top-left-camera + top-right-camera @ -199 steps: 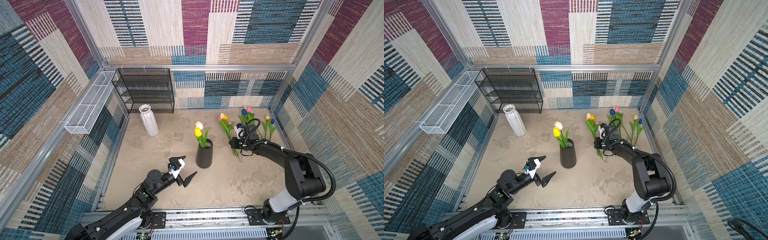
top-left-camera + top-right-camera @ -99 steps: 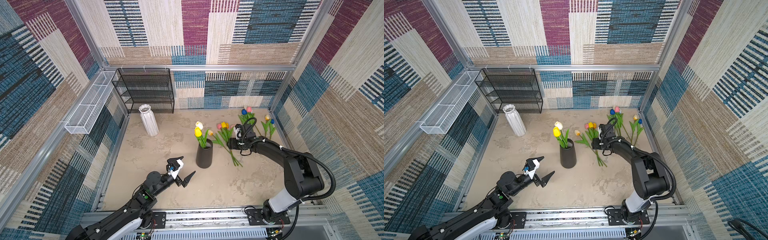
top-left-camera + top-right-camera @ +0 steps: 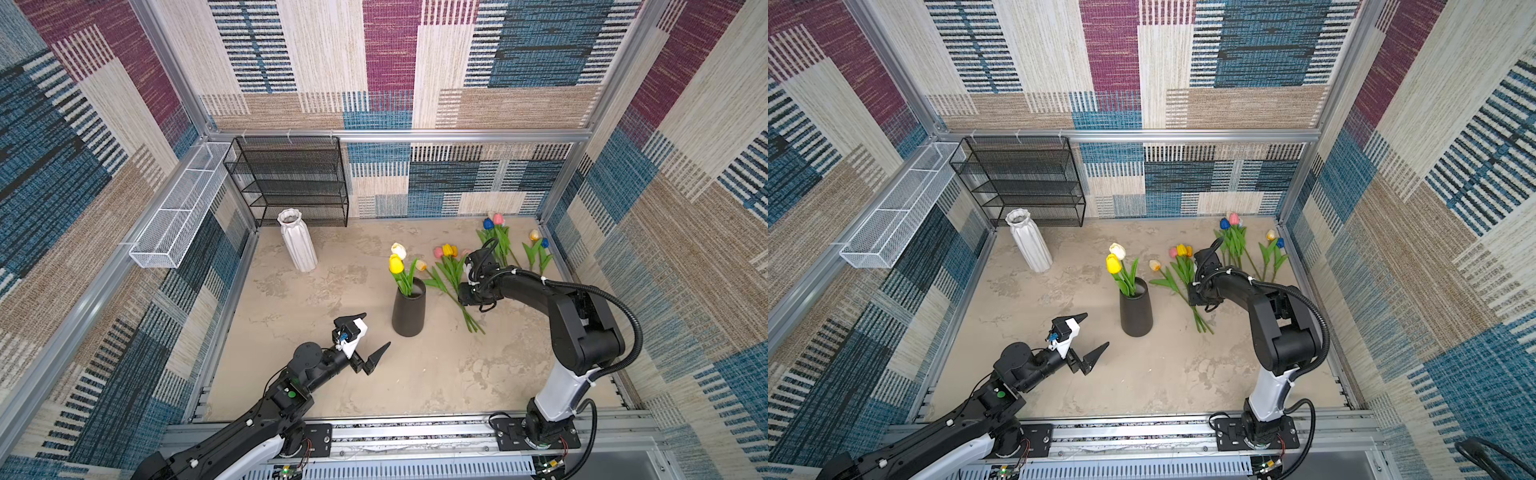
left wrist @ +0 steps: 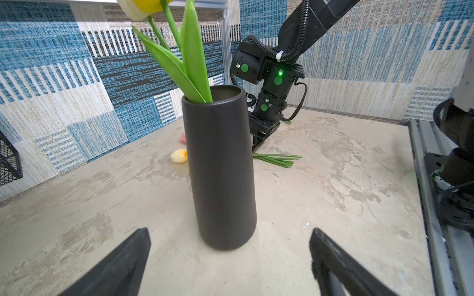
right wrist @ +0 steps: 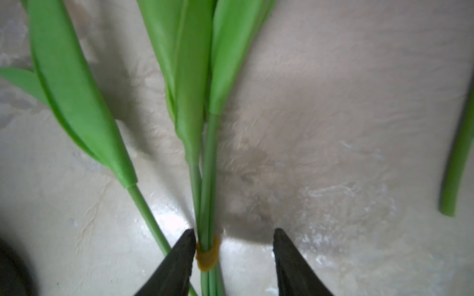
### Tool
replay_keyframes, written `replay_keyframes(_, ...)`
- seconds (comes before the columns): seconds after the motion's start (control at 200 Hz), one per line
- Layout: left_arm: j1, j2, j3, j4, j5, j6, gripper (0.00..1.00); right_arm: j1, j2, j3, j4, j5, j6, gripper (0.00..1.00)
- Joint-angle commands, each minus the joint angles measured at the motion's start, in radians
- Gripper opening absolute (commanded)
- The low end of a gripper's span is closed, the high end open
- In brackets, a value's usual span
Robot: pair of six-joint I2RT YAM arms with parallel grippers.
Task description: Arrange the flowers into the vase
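The black vase (image 3: 409,309) stands up straight near the middle of the table (image 3: 316,291). Two flowers are in it, a yellow tulip (image 3: 395,264) and a white tulip (image 3: 399,250). Their green leaves stick out of the top.

Just to the right of the vase, a bunch of tulips (image 3: 452,269) lies flat on the table. Its heads are pink, yellow and orange, and they point to the back wall. A yellow band (image 5: 207,252) holds the stems together. One pale tulip (image 3: 1155,265) lies on the vase side of the bunch.

The right gripper (image 5: 234,230) is down low over the stems of the bunch. Its fingers are apart. One finger (image 5: 179,258) touches the band. The other is off to the side, with bare table between it and the stems.

More flowers lie near the back right corner: blue and pink tulips (image 3: 496,237) and a small pair (image 3: 539,255).

The left gripper (image 3: 376,329) hangs above the table in front of the black vase and points at it. Its fingers are wide apart and hold nothing.

A white vase (image 3: 297,241) stands at the back left, in front of a black wire shelf (image 3: 291,183).
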Motion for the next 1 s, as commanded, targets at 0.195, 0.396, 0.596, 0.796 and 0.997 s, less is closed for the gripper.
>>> replay_keyframes(0.195,0.000,-0.039,-0.009,-0.017,-0.012,0.024,1.00,0.010,0.096,0.065,0.072,-0.014,0.033,0.43)
replay_keyframes(0.396,0.001,-0.066,-0.006,-0.040,-0.024,0.034,1.00,0.019,0.121,0.095,0.060,0.030,0.039,0.18)
replay_keyframes(0.596,0.000,-0.053,0.003,-0.038,-0.020,0.039,1.00,0.020,0.067,0.104,0.094,0.047,0.050,0.10)
replay_keyframes(0.796,0.000,-0.037,0.017,-0.036,-0.015,0.038,1.00,0.018,-0.025,0.135,0.161,0.089,0.028,0.07)
replay_keyframes(0.997,0.000,-0.047,0.020,-0.037,-0.029,0.039,1.00,0.018,-0.154,0.098,0.311,0.118,-0.019,0.06)
